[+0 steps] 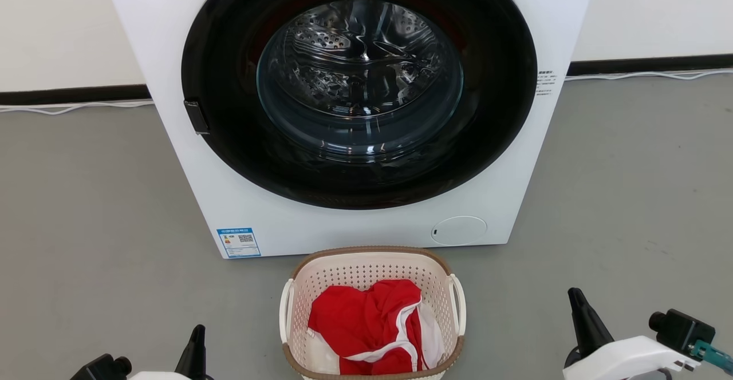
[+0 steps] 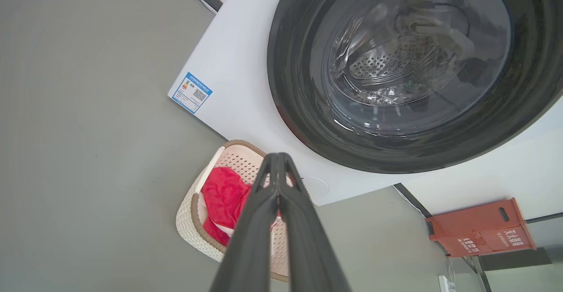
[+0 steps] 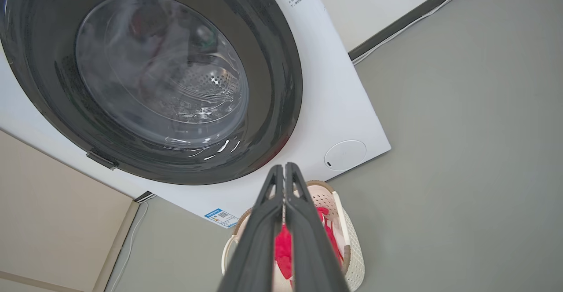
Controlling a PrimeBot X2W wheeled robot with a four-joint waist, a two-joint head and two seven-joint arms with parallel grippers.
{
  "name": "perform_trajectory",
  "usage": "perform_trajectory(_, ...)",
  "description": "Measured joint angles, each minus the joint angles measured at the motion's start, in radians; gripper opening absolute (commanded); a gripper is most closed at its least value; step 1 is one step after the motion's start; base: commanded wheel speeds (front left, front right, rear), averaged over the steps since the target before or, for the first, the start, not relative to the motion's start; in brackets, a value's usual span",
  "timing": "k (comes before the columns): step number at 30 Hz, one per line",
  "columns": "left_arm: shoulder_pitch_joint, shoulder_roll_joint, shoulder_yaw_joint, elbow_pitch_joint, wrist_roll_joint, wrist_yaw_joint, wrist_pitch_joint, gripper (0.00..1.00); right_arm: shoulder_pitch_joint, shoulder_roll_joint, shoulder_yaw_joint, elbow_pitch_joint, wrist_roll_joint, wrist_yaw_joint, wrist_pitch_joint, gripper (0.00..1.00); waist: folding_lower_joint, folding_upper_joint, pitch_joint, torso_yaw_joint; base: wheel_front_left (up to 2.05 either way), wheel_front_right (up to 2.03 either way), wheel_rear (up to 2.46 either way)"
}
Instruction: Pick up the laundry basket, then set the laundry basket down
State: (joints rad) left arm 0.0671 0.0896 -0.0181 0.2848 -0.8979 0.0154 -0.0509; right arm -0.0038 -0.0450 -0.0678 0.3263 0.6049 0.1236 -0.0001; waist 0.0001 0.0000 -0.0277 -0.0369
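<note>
Near laundry basket point(image 1: 366, 268), claws point(image 2: 278, 155) point(image 3: 284, 166) seemingly closed

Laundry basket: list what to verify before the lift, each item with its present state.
1. Cream perforated plastic laundry basket stands upright on the grey floor: ok.
2. Its white loop handles, left and right, are uncovered: ok.
3. Left gripper open for a handle: not ok, fingers shut, apart from the basket.
4. Right gripper open for a handle: not ok, shut, also apart.
5. Red-and-white cloth lies inside the walls: ok.
6. Gap to the white washing machine behind: cannot tell.
</note>
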Motion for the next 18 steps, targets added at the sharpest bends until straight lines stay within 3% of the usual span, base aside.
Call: perform_trajectory(18, -0.029, -0.014, 0.022, -0.002, -0.165, -0.034, 0.041, 0.0, -0.005, 0.0, -0.019, -0.014, 0.229, 0.0, 0.027, 0.0, -0.0001, 0.0, 0.007, 0.009, 0.0, 0.0, 0.0)
